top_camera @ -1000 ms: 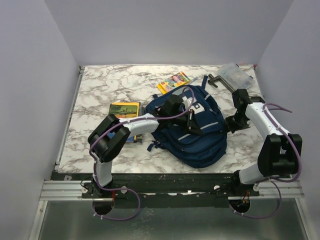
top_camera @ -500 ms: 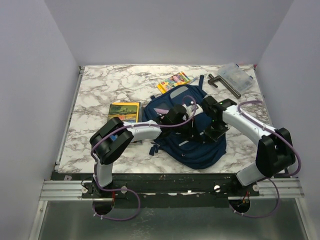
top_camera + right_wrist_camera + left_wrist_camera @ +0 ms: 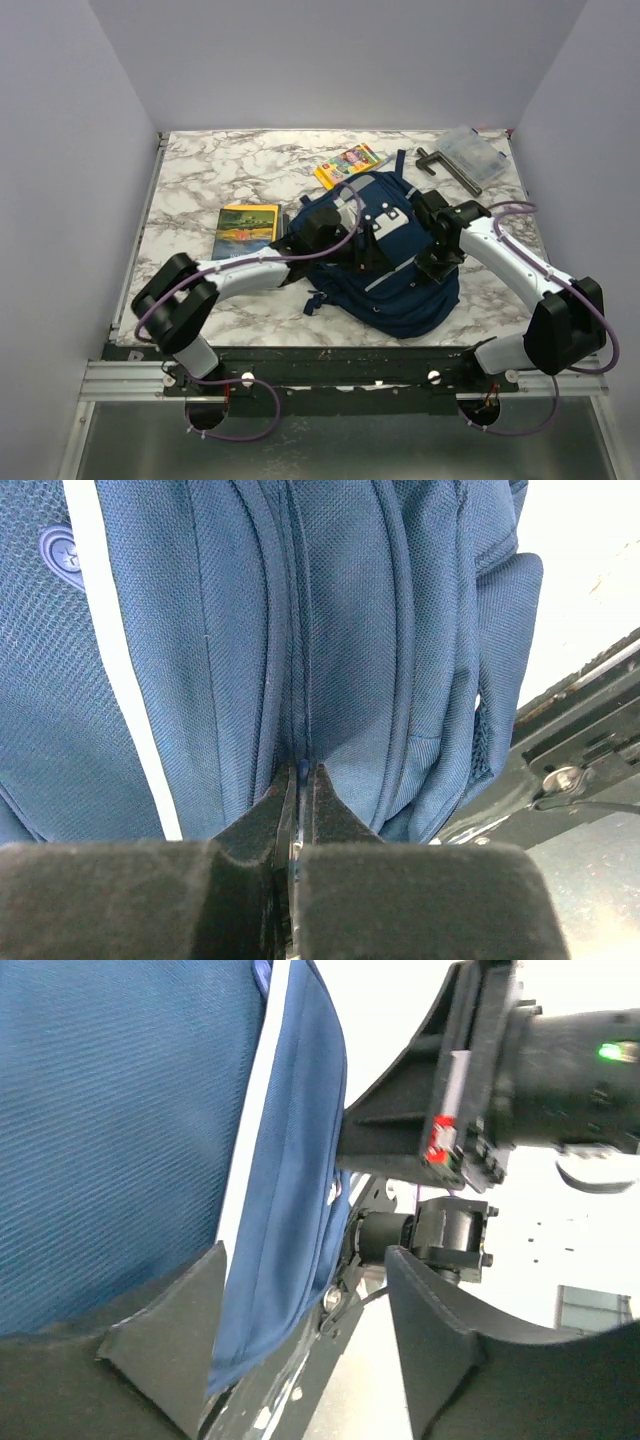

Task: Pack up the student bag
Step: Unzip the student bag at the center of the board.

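The student bag point(image 3: 400, 285), navy with pale stripes, lies in the middle of the marble table point(image 3: 190, 180). My left gripper point(image 3: 366, 254) moves just above its middle, jaws open; in the left wrist view a fold of the blue bag point(image 3: 290, 1210) hangs between the spread fingers of that gripper point(image 3: 305, 1260). My right gripper point(image 3: 431, 266) presses on the bag's right side. In the right wrist view this gripper point(image 3: 300, 772) is shut on a small blue zipper pull point(image 3: 301, 768) at a seam of the bag point(image 3: 420, 630).
A yellow book point(image 3: 248, 227) lies left of the bag. A colourful booklet point(image 3: 347, 163) sits behind it. A clear plastic box point(image 3: 473, 150) and a dark T-shaped tool point(image 3: 446, 166) are at the back right. The right arm point(image 3: 540, 1060) fills the left wrist view's upper right.
The right arm swung in from the right onto the bag's side. The left gripper opened and moved a little sideways. The bag shifted slightly.
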